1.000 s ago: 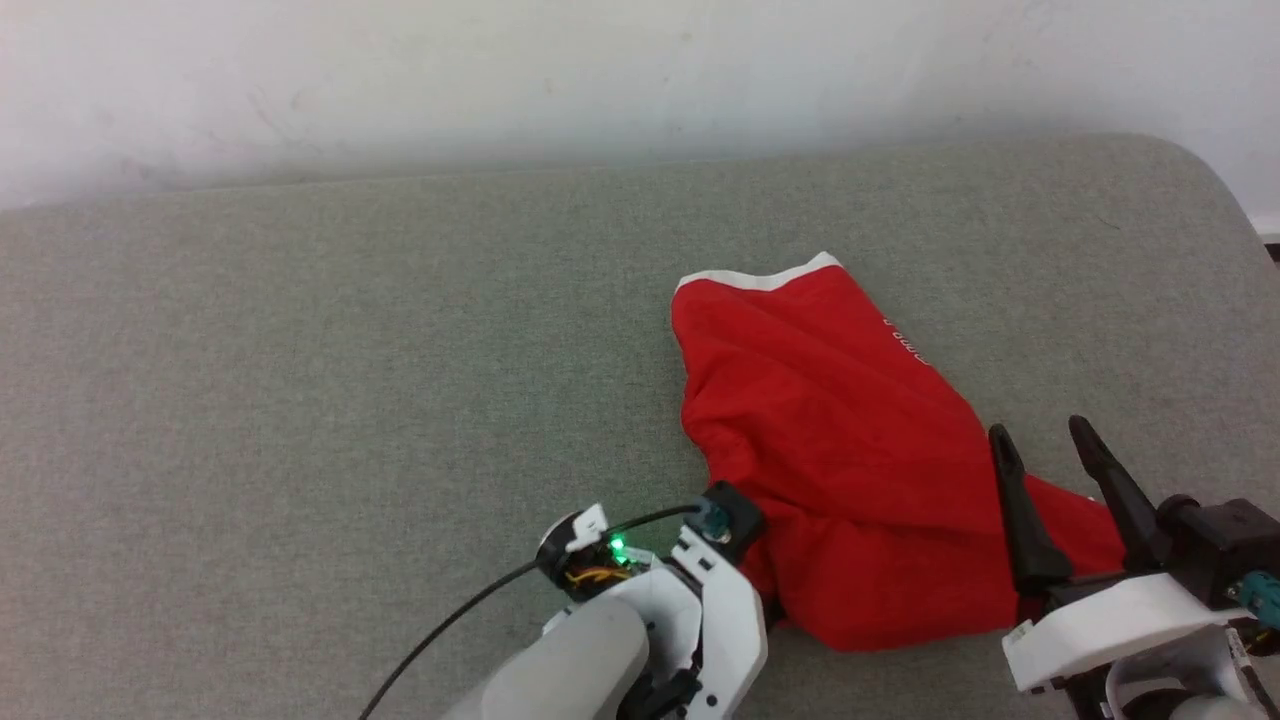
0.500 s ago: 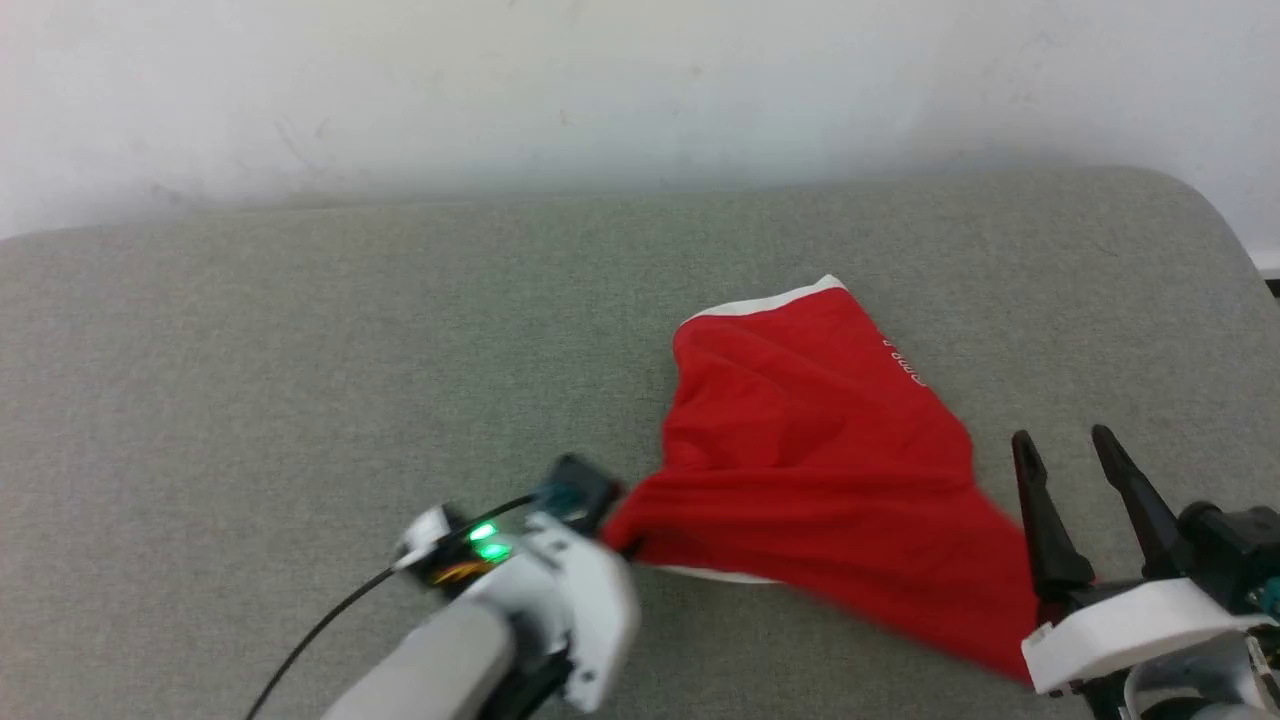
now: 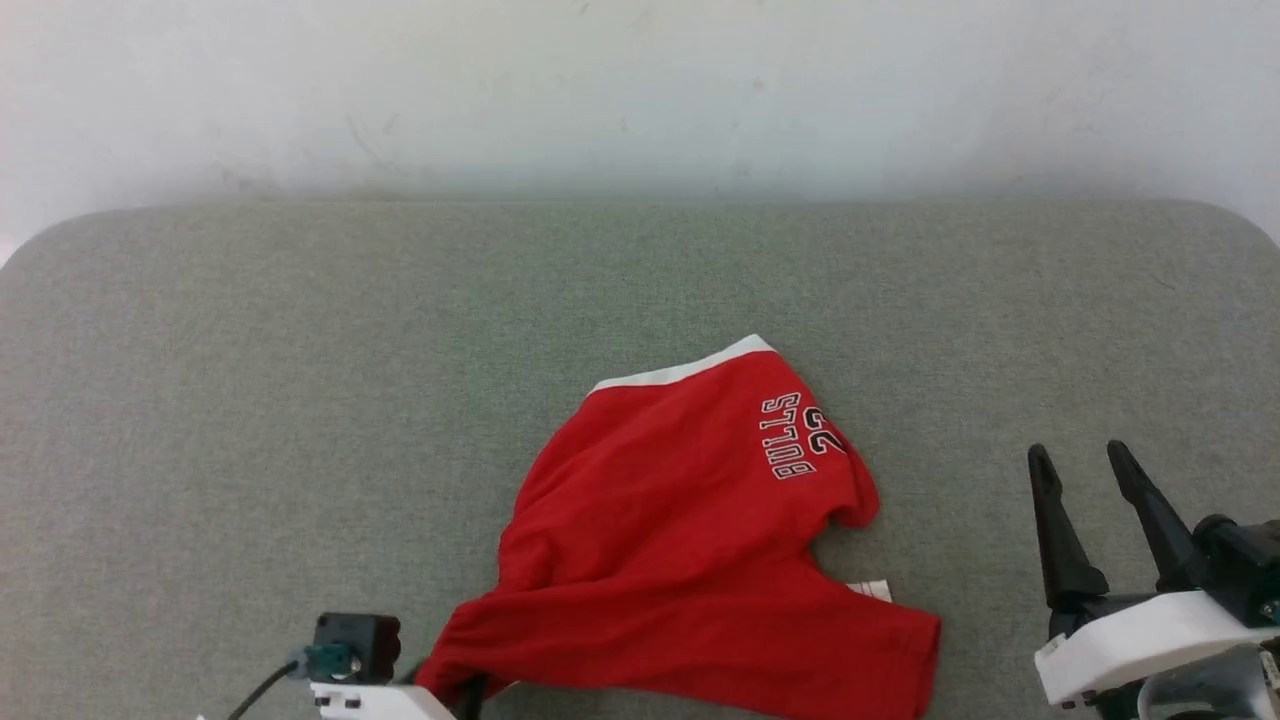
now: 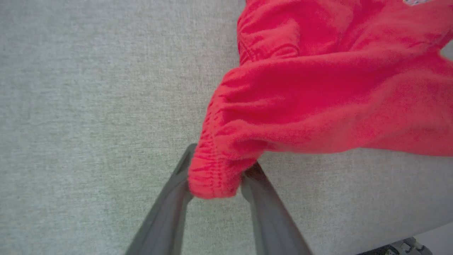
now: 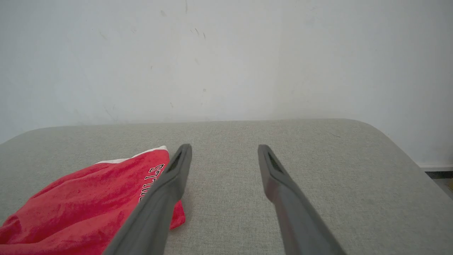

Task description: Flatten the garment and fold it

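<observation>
The red shorts (image 3: 680,540) lie crumpled on the grey padded table (image 3: 300,380), white hem and "BULLS 23" print toward the far side. My left gripper (image 4: 217,170) is opening around the gathered waistband corner (image 4: 212,177), which in the head view sits at the bottom edge (image 3: 450,680) beside the left wrist unit (image 3: 350,650). My right gripper (image 3: 1082,458) stands open to the right of the shorts, holding nothing. In the right wrist view its fingers (image 5: 177,170) frame bare table, with the shorts (image 5: 88,209) at lower left.
A pale wall (image 3: 640,90) runs behind the table. The table's rounded far corners (image 3: 1240,225) are at the far left and far right. A black cable (image 3: 262,688) trails from the left wrist.
My left gripper has dragged the waistband corner left and toward me, spreading the shorts and turning up the print. The head camera has tilted, shifting the whole picture. The right gripper stays open.
</observation>
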Tool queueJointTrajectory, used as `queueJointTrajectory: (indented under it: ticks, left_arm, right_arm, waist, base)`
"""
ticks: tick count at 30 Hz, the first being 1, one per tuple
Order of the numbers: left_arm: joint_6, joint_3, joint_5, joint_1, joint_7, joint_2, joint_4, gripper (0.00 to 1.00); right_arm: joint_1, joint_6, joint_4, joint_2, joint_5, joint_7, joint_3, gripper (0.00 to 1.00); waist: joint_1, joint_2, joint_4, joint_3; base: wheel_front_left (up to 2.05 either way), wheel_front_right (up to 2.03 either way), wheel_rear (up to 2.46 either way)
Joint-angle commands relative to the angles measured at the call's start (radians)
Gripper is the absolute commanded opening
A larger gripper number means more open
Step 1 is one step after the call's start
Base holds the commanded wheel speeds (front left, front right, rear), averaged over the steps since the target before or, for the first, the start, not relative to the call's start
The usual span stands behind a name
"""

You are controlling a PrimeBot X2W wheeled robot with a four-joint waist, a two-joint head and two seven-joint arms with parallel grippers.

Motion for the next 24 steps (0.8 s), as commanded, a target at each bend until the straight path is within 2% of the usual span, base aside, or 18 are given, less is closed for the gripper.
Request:
queueJointTrajectory:
  ticks: [1,5,10,13,20,24]
  left_arm:
    - [0.007,0.011,-0.005,0.001,-0.011,-0.003,-0.016,1.0]
    - [0.01,0.052,-0.027,0.011,-0.061,-0.011,-0.106,1.0]
    - [-0.023,0.049,0.02,-0.06,-0.053,0.035,-0.172,1.0]
    - [-0.071,0.011,0.059,-0.157,-0.013,0.048,-0.16,1.0]
    - [-0.242,-0.141,0.131,-0.415,0.134,0.003,0.009,1.0]
    - [-0.314,-0.204,0.157,-0.523,0.206,-0.034,0.126,1.0]
  right_arm:
    - [0.005,-0.001,-0.005,0.002,-0.003,0.003,0.0,1.0]
    - [0.017,-0.001,-0.01,0.002,-0.005,0.011,-0.004,1.0]
    - [0.032,-0.001,-0.017,0.002,-0.005,0.021,-0.007,1.0]
    - [0.032,-0.001,-0.025,0.002,-0.007,0.029,-0.005,1.0]
    - [0.002,-0.001,-0.04,0.002,-0.021,0.041,0.021,1.0]
    - [-0.021,-0.001,-0.035,0.002,-0.024,0.043,0.034,1.0]
  waist:
    - [0.0,0.0,0.005,-0.006]
    - [0.0,0.0,0.012,-0.021]
    - [0.0,0.0,0.017,-0.033]
    - [0.0,0.0,0.015,-0.027]
    - [0.0,0.0,-0.027,0.025]
    - [0.0,0.0,-0.064,0.063]
  base:
    - [0.0,0.0,0.0]
    - [0.0,0.0,0.0]
    - [0.0,0.0,0.0]
    - [0.0,0.0,0.0]
    - [0.0,0.0,0.0]
    - [0.0,0.0,0.0]
